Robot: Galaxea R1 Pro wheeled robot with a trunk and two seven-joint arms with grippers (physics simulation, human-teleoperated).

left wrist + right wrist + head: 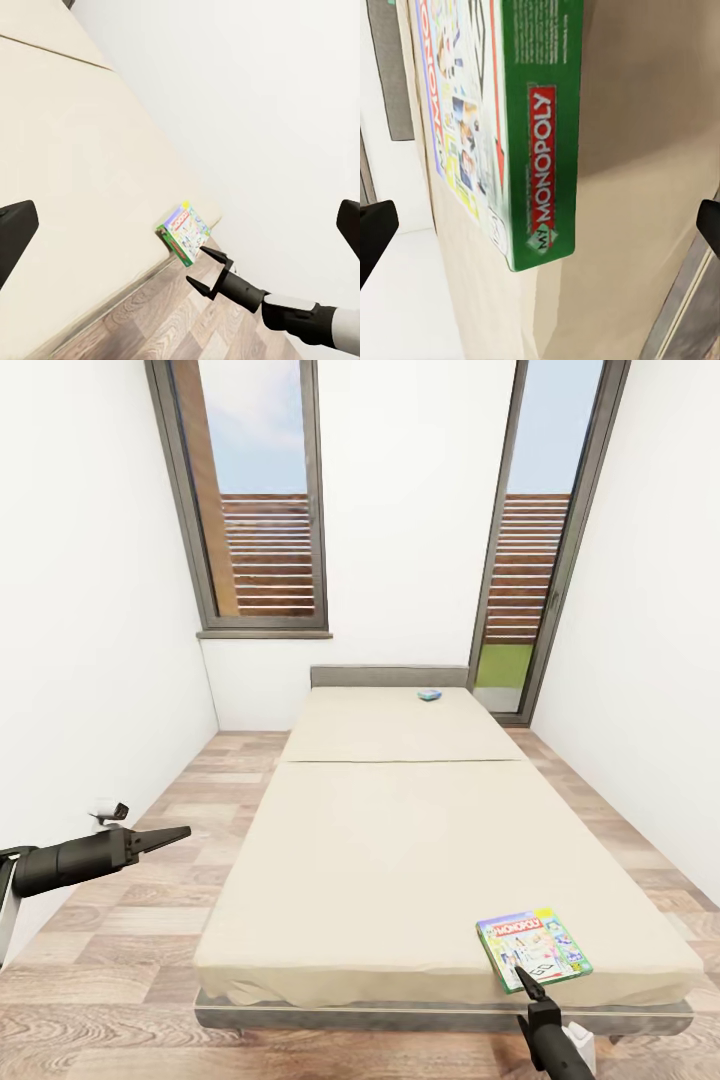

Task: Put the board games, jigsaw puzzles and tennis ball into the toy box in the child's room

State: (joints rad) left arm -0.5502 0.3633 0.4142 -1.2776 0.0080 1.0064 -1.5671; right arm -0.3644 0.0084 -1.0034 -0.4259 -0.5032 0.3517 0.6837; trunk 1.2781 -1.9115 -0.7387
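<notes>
A wide bed with a beige cover filled the middle of the head view. A green Monopoly board game lay flat on the bed in the lower right of the frame, close to the foot edge. A second, small blue board game lay near the headboard, in the upper middle. The right hand was at the lower right, its dark fingers spread apart, open, just beside the near edge of the Monopoly box and holding nothing. The left hand hung over the wooden floor at the left of the frame, well apart from the bed; its fingers stood wide open and empty.
</notes>
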